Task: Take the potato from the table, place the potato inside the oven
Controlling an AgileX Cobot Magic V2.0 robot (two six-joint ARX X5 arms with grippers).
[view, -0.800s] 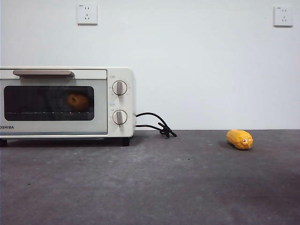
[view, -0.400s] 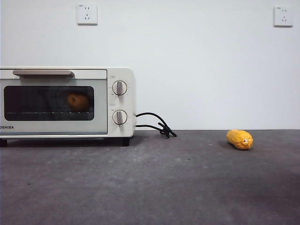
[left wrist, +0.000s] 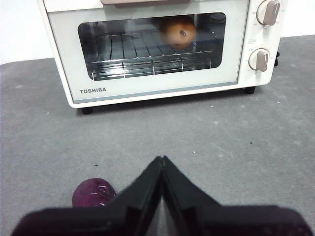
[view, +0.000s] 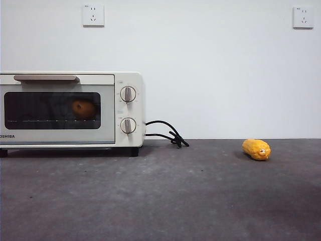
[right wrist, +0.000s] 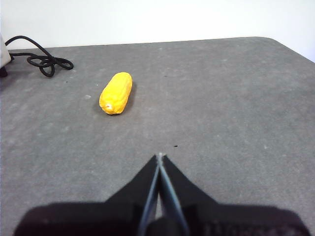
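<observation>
The orange-brown potato (view: 84, 108) lies on the wire rack inside the cream-white oven (view: 70, 109), seen through the dark glass of its closed door. In the left wrist view the potato (left wrist: 178, 31) shows its small dark spot behind the glass of the oven (left wrist: 162, 83). My left gripper (left wrist: 162, 160) hangs shut and empty over the grey table (left wrist: 236, 142), well back from the oven's front. My right gripper (right wrist: 159, 157) is shut and empty too, above bare table (right wrist: 236, 123). Neither gripper appears in the front view.
A yellow corn cob piece (view: 256, 149) lies at the right of the table (view: 165, 196); the right wrist view also shows this corn piece (right wrist: 116, 93). The oven's black cord (view: 168, 134) coils beside it. A purple round object (left wrist: 93, 192) sits near my left gripper.
</observation>
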